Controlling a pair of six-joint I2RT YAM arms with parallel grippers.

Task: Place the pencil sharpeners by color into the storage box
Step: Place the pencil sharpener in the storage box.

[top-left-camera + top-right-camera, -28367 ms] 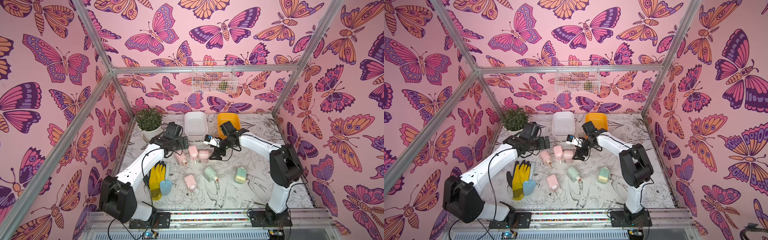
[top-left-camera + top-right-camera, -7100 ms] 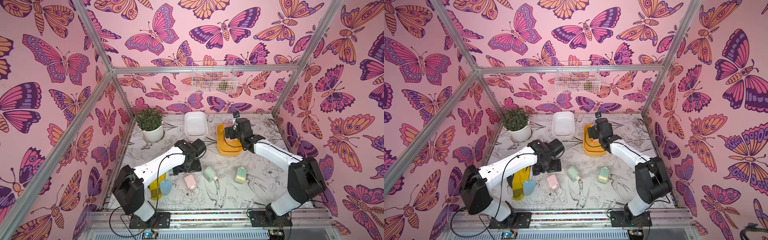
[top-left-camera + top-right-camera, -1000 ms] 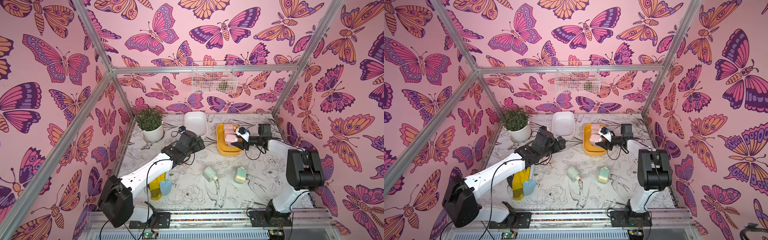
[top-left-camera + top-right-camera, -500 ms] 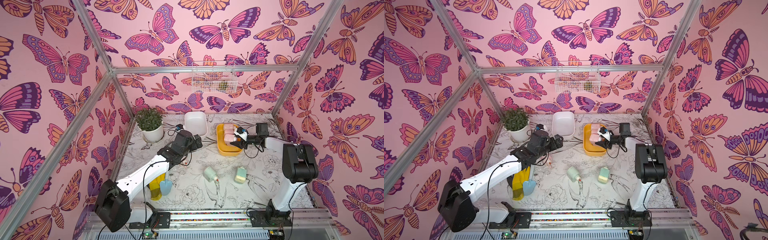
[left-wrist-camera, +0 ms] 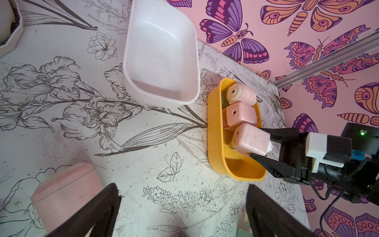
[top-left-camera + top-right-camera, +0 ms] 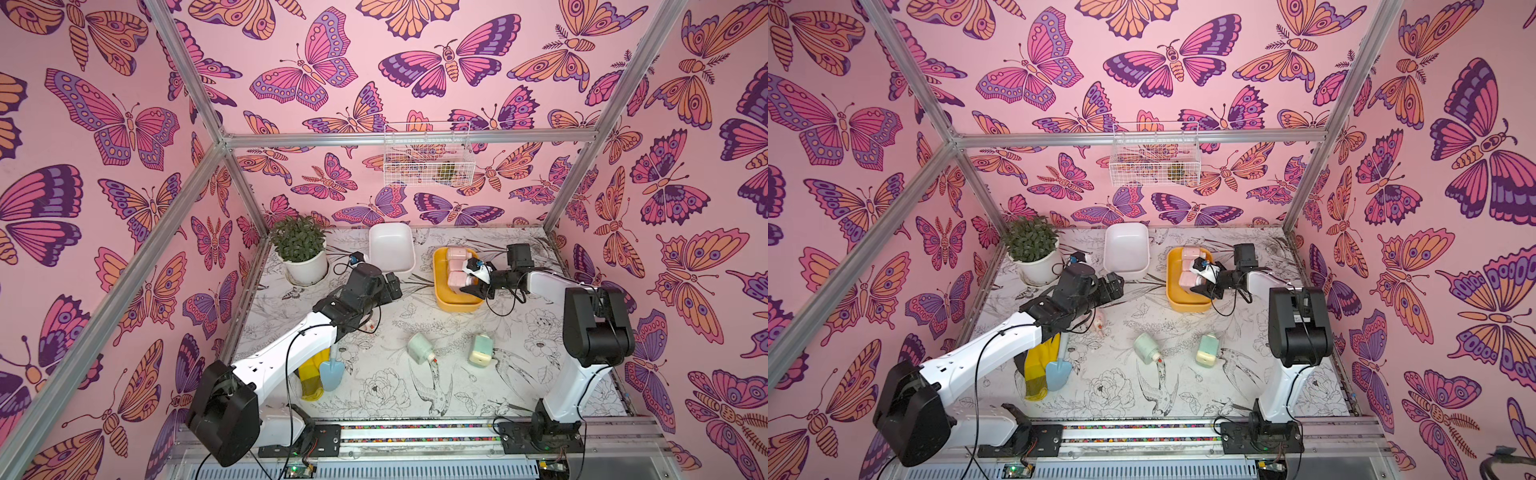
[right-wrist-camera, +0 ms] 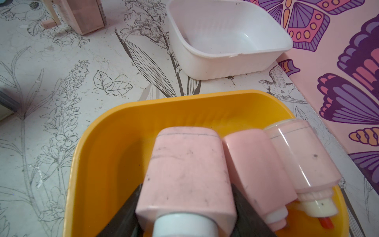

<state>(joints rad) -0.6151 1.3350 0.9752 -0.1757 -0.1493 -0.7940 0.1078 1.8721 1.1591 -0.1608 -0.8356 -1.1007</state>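
Observation:
My right gripper (image 7: 185,197) is shut on a pale pink pencil sharpener (image 7: 184,170) inside the yellow storage box (image 7: 143,104). Two more pink sharpeners (image 7: 252,164) (image 7: 301,156) lie beside it there. In the left wrist view the held sharpener (image 5: 250,141) lies alongside its neighbour. My left gripper (image 5: 181,190) is open over the table, with another pink sharpener (image 5: 67,190) lying beside one finger. Two mint green sharpeners (image 6: 419,347) (image 6: 480,351) lie on the mat towards the front. The white storage box (image 6: 390,249) is empty.
A potted plant (image 6: 299,249) stands at the back left. A light blue hand shovel (image 6: 331,374) and a yellow glove (image 6: 309,376) lie under my left arm near the front. A wire basket (image 6: 428,166) hangs on the back wall.
The right arm has shifted slightly to the left while its gripper keeps the pink sharpener in the yellow box. The left arm has eased a little to the left.

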